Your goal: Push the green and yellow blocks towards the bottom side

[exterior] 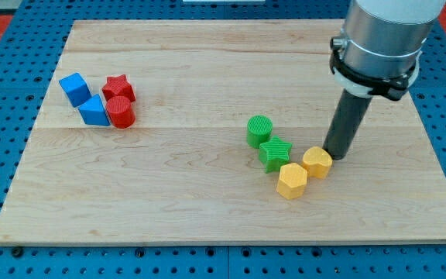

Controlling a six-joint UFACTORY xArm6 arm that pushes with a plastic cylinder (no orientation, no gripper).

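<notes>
Camera view, read from its left: two blue blocks sit near the counter's upper left, a blue block of angular shape and a blue wedge-like block just below it, with a red star and a red cylinder touching them on their right. None of these belongs to the task. Well apart, right of centre, lies the working cluster: a green cylinder uppermost, a green star just below and touching it, then a yellow hexagonal block lowest of all, and a second yellow, heart-shaped block to its upper right, touching it. All four are matte and small, lying flat on the pale wood. There is no claw on this arm, so nothing to report as apart or together; my tip stands just at the right edge of the second yellow block, touching it or nearly so. I judge the push to be at an early stage, since the cluster sits around mid-height of the counter with plenty of wood left below. From this side a push would drive the blocks toward the view's left, so the next move probably calls for bringing my tip round above the green cylinder and sweeping downward, keeping the four together.
</notes>
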